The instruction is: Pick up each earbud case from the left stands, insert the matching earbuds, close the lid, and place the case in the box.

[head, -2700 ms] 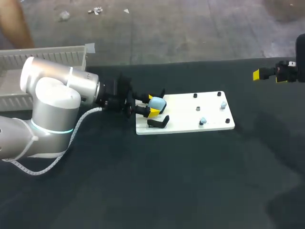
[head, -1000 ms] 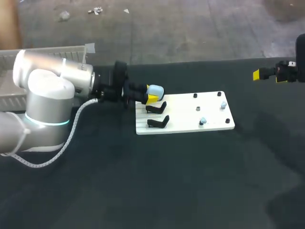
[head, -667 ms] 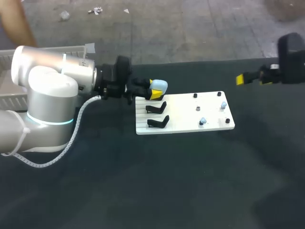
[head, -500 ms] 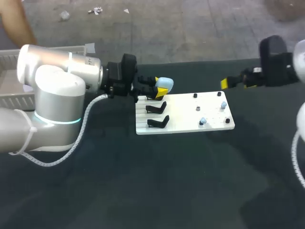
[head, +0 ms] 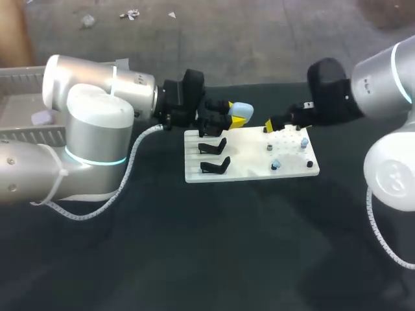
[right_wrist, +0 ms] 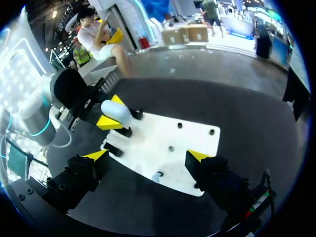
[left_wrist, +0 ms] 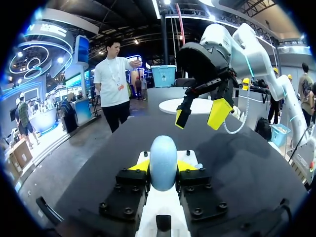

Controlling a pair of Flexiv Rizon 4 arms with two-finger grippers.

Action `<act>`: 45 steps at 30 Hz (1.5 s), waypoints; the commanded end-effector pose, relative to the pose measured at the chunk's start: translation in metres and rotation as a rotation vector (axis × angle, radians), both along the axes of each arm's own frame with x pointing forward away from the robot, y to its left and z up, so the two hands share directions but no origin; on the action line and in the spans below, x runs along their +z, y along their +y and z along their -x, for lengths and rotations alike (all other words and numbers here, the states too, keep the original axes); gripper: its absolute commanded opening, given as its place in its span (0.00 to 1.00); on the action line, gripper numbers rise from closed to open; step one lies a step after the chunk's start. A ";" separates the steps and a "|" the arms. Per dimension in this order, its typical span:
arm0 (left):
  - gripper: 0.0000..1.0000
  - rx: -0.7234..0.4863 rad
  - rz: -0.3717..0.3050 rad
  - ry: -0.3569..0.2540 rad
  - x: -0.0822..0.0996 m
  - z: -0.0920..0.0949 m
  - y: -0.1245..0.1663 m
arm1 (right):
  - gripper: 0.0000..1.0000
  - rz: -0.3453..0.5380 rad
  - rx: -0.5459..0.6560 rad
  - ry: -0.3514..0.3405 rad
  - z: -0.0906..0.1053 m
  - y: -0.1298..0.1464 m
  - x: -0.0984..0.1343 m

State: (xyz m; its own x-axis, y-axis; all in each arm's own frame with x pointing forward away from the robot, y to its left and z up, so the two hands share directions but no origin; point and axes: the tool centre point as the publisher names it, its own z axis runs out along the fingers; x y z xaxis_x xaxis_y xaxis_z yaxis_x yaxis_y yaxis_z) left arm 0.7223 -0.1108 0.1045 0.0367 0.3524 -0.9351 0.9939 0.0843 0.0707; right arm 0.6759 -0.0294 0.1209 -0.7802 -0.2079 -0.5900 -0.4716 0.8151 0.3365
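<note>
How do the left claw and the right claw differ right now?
The left claw is shut on the pale blue case; the right claw is open and empty. The left claw is near the board's black stands, the right claw over its pegs. Both have yellow tips.

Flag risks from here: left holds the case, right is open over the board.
The right gripper hangs open close ahead of the left gripper; an advance by either could clash fingers.
The earbud case is rounded and pinched only at its sides; a push may twist or slip it.
The earbuds sit small among pegs on the white board; the wide fingers could knock them.
</note>
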 end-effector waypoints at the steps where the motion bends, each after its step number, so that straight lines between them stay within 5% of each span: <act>1: 0.00 0.002 0.013 -0.010 0.000 0.006 0.003 | 1.00 0.000 0.025 0.014 -0.013 0.009 -0.003; 13: 0.00 -0.020 0.023 -0.005 0.000 0.010 -0.002 | 1.00 -0.002 0.070 0.029 -0.023 0.029 -0.009; 30: 0.00 -0.053 0.061 0.013 -0.001 0.024 0.000 | 1.00 0.009 0.057 0.003 -0.030 0.023 0.000; 45: 0.00 -0.062 0.300 0.059 0.000 0.013 0.016 | 1.00 0.266 -0.065 0.019 -0.025 -0.031 -0.003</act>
